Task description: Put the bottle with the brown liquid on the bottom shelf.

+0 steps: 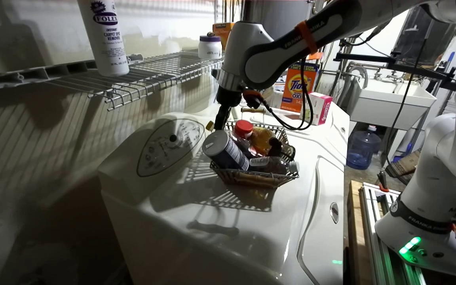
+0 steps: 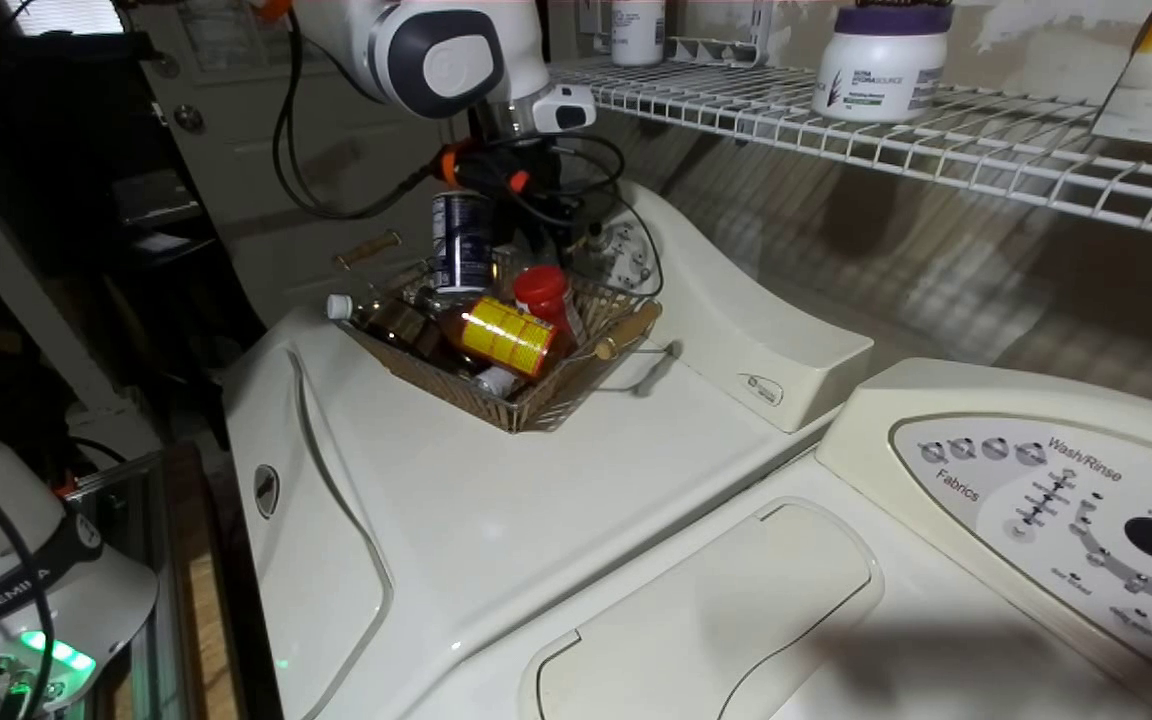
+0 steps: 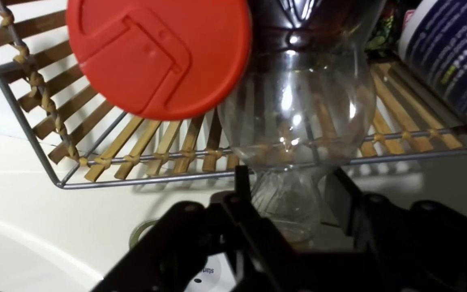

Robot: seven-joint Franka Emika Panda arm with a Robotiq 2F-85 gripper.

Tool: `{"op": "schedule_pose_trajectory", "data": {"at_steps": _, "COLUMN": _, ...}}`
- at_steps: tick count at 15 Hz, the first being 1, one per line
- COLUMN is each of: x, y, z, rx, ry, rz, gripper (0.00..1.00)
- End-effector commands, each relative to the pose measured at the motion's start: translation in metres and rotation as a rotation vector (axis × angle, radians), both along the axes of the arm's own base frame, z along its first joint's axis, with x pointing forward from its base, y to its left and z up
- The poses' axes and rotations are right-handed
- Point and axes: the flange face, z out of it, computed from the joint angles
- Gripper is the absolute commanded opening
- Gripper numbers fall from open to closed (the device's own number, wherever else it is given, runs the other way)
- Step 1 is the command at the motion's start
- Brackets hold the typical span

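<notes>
My gripper (image 3: pixel 290 180) straddles the brown bottle (image 3: pixel 298 101) at its neck in the basket (image 1: pixel 253 180), biting or not I can't tell, so I want a square squeeze, then a lift past the red lid (image 3: pixel 158 56) toward the shelf (image 1: pixel 172 67).

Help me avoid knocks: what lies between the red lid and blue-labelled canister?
In the wrist view, the clear bottle of dark brown liquid; towards the canister, basket slats and something green, too unclear to name, also show.
</notes>
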Motion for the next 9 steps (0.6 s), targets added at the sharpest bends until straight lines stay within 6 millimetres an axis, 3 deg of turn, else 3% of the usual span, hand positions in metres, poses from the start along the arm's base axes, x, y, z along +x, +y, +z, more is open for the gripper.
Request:
{"op": "schedule_pose_trajectory", "data": {"at_steps": 1, "x": 0.002, "y": 0.003, "z": 0.008, "rx": -0.015, "ry": -0.004, "rz": -0.019, "gripper": 0.20}}
{"op": "schedule_pose_trajectory", "data": {"at_steps": 5, "x": -0.007, "y": 0.001, "z": 0.027, "rx": -0.011, "ry": -0.037, "rz": -0.025, "gripper": 0.19}}
{"op": "schedule_pose_trajectory", "data": {"at_steps": 9, "x": -0.025, "y": -0.005, "z": 0.059, "rx": -0.005, "ry": -0.138, "rz": -0.052, "gripper": 0.19}}
